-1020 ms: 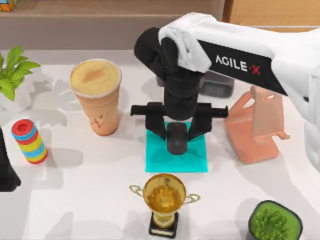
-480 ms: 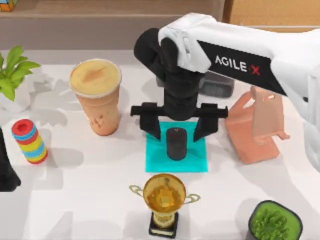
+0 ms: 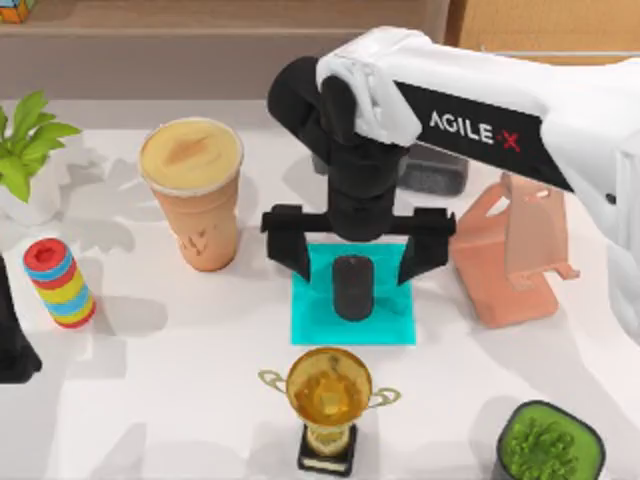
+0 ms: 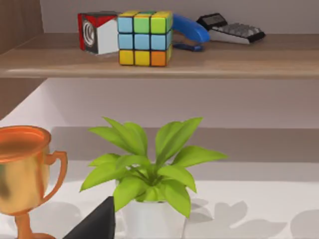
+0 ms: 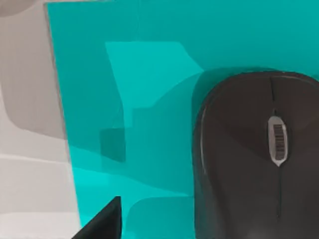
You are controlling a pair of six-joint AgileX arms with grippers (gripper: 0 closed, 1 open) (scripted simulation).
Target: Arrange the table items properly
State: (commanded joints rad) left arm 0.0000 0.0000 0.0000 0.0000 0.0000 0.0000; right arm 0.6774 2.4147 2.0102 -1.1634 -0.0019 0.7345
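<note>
The black oval mouse [image 3: 352, 288] lies lengthwise on a teal mat [image 3: 310, 320] at the table's middle. Directly above it hangs my right gripper [image 3: 353, 264], open, with its black fingers spread well clear on either side and touching nothing. In the right wrist view the mouse [image 5: 254, 159] rests on the mat [image 5: 139, 99] and one fingertip [image 5: 102, 224] stands beside it. The tall orange cup [image 3: 192, 190] with its creamy top stands upright to the left of the mat. A dark grey flat object [image 3: 435, 168] lies half hidden behind the right arm. My left arm [image 3: 12, 345] is parked at the left edge.
A pink stand [image 3: 510, 250] sits right of the mat, the gold trophy [image 3: 328, 400] just in front of it, and the ring stack [image 3: 58, 282] at the left. Potted plants stand at the back left [image 3: 25, 150] and front right [image 3: 548, 445]. A shelf holds a colour cube [image 4: 144, 37].
The right gripper's fingers, close against the mouse one second ago, have spread wide apart. The mouse now lies free on the teal mat.
</note>
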